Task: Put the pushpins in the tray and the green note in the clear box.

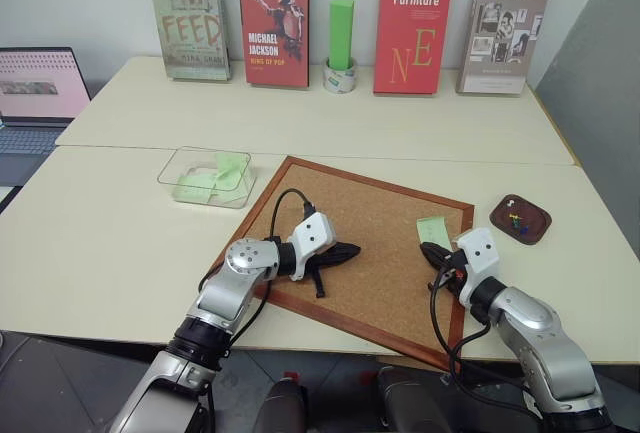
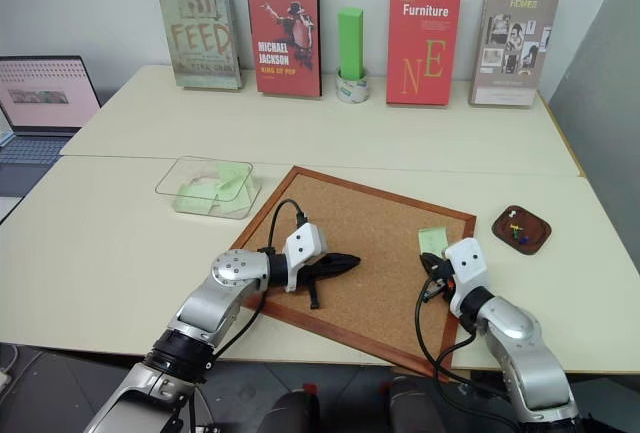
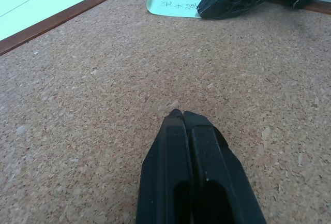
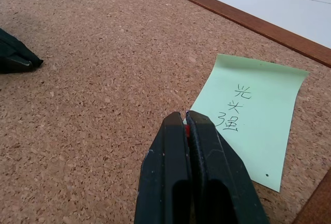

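Corkboard [image 1: 350, 243] on a pale table: the note pickup is in doubt.
My right gripper [image 4: 185, 116] is clenched with its tips on the near edge of the green note [image 4: 253, 115], which lies flat just ahead. I can't tell if it caught paper, so lifting may leave the note behind or crease it. My left gripper [image 3: 182, 114] is clenched on nothing. The pushpins [image 1: 515, 221] lie in the tray [image 1: 535, 228].

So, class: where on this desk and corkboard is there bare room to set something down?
Free: the corkboard middle, between the left end effector and the green note; also the table below the clear box. Crowded: the board's right edge, where the right end effector meets the note.
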Available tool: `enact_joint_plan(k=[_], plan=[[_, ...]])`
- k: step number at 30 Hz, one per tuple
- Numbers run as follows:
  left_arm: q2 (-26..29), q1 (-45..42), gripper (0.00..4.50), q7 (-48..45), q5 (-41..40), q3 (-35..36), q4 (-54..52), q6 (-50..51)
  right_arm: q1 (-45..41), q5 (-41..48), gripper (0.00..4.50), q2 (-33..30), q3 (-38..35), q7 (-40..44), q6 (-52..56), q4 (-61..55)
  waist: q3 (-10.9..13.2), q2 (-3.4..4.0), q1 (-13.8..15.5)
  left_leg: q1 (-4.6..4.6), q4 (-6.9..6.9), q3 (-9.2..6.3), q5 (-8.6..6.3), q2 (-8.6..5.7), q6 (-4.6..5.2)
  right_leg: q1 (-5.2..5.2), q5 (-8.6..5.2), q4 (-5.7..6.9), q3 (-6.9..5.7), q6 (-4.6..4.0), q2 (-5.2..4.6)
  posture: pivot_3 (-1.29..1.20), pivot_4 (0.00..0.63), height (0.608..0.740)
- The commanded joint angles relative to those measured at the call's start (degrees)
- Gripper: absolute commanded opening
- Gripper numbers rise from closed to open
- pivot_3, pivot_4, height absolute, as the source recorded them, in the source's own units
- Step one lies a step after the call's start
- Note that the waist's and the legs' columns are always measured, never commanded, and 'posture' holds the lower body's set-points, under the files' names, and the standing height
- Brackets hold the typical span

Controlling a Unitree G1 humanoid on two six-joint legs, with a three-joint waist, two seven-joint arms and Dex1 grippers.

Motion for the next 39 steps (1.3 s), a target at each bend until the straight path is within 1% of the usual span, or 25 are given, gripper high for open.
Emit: enact_joint_plan(k=[1,6,11,15,17,19,23,25,26,33,34,36,38,39], plan=[[3.15,1.86,0.00,-0.77,0.51,1.22,1.38,1.69,-1.45,3.25,0.03,-0.93,-2.92,1.47,-0.74,-6.78,0.00,0.01,-0.22,-0.01,-0.02,0.00,0.00,0.00,0.00,-0.02,0.00,0.00,0.00,0.00,0.00,0.00,0.150,0.740],[5.81,2.02,0.00,-1.49,-0.20,2.99,1.14,1.18,-4.47,5.09,0.03,-2.48,-3.37,2.48,1.51,-9.53,0.00,0.00,-0.99,0.09,-0.13,0.00,0.00,0.06,0.00,-0.04,0.00,0.04,-0.01,0.00,0.04,0.00,0.150,0.740],[6.85,-2.33,0.00,-0.20,-2.19,6.71,2.41,1.04,-8.85,6.60,0.03,-4.21,-2.82,3.35,4.09,-11.69,0.03,-0.03,-1.57,0.16,-0.16,0.01,0.01,0.07,0.01,-0.03,-0.01,0.07,0.00,-0.01,0.05,0.00,0.150,0.740],[6.17,-7.23,0.00,0.12,-3.59,8.85,2.96,0.98,-11.41,6.91,0.03,-5.42,-2.20,4.01,5.48,-12.39,0.06,-0.07,-1.43,0.10,-0.15,0.00,0.01,0.06,0.02,-0.08,0.00,0.06,-0.01,-0.01,0.04,0.00,0.150,0.740],[5.22,-9.56,0.00,-0.02,-5.27,10.03,2.57,2.61,-12.55,6.91,0.03,-6.24,-1.83,4.48,5.84,-12.62,0.07,-0.10,-1.09,-0.12,-0.13,-0.02,0.01,0.02,0.02,-0.17,0.03,0.03,-0.02,0.05,0.03,0.00,0.150,0.740],[4.25,-11.42,0.00,-0.11,-7.72,11.27,1.29,5.65,-13.51,6.57,0.03,-7.02,-1.46,5.03,5.69,-12.76,0.07,-0.10,-0.62,-0.27,-0.10,-0.06,0.00,-0.08,0.00,-0.21,0.19,-0.01,-0.03,0.32,-0.01,0.00,0.150,0.740],[2.45,-14.50,0.72,-0.11,-13.29,13.38,-2.17,13.56,-15.39,4.19,0.00,-9.22,0.05,6.14,3.49,-12.35,0.07,-0.10,0.03,-0.39,-0.15,-0.06,-0.04,-0.10,-0.05,-0.28,0.16,-0.09,-0.06,0.34,-0.04,0.00,0.150,0.740],[1.86,-15.61,1.19,0.09,-15.72,14.25,-3.62,17.18,-16.00,3.24,0.00,-9.83,0.58,6.46,2.59,-12.16,0.08,-0.11,0.06,-0.43,-0.18,-0.06,-0.04,-0.08,-0.05,-0.33,0.14,-0.08,-0.09,0.32,-0.03,0.00,0.150,0.740],[1.48,-16.27,1.35,0.32,-16.92,14.72,-4.16,19.01,-16.27,2.59,0.00,-10.25,0.94,6.76,2.02,-12.08,0.08,-0.11,0.06,-0.43,-0.19,-0.06,-0.04,-0.08,-0.05,-0.34,0.13,-0.08,-0.10,0.31,-0.03,0.00,0.150,0.740],[-0.95,-19.42,2.79,2.71,-25.52,17.39,-5.72,32.49,-17.81,-2.06,0.00,-12.33,3.92,8.66,-2.34,-11.27,0.09,-0.12,-0.03,-0.34,-0.15,-0.07,-0.04,-0.06,-0.05,-0.30,0.13,0.01,-0.10,0.31,-0.01,0.00,0.150,0.740],[-1.12,-19.47,2.94,2.48,-26.62,17.21,-5.92,34.37,-18.03,-2.73,0.00,-12.52,4.33,8.91,-2.89,-11.23,0.09,-0.12,-0.04,-0.33,-0.15,-0.07,-0.04,-0.06,-0.05,-0.30,0.13,0.02,-0.10,0.31,-0.01,0.00,0.150,0.740],[-1.50,-19.52,3.35,2.40,-27.63,16.61,-6.02,36.76,-18.41,-3.68,0.00,-12.77,4.96,9.26,-3.63,-11.17,0.09,-0.12,-0.02,-0.32,-0.15,-0.07,-0.04,-0.06,-0.05,-0.30,0.13,0.04,-0.11,0.31,0.00,0.00,0.150,0.740],[-1.85,-19.66,3.60,2.06,-27.99,15.99,-5.75,38.02,-18.79,-4.59,0.00,-12.99,5.43,9.67,-4.42,-10.92,0.09,-0.12,0.01,-0.33,-0.14,-0.08,-0.04,-0.06,-0.05,-0.30,0.13,0.04,-0.11,0.31,0.00,0.00,0.150,0.740],[-2.58,-20.10,3.88,2.21,-28.25,15.86,-5.01,38.66,-19.15,-5.11,0.00,-13.03,5.78,9.91,-4.74,-10.83,0.09,-0.12,0.00,-0.35,-0.13,-0.08,-0.04,-0.06,-0.05,-0.30,0.13,0.03,-0.11,0.31,-0.01,0.00,0.150,0.740]])
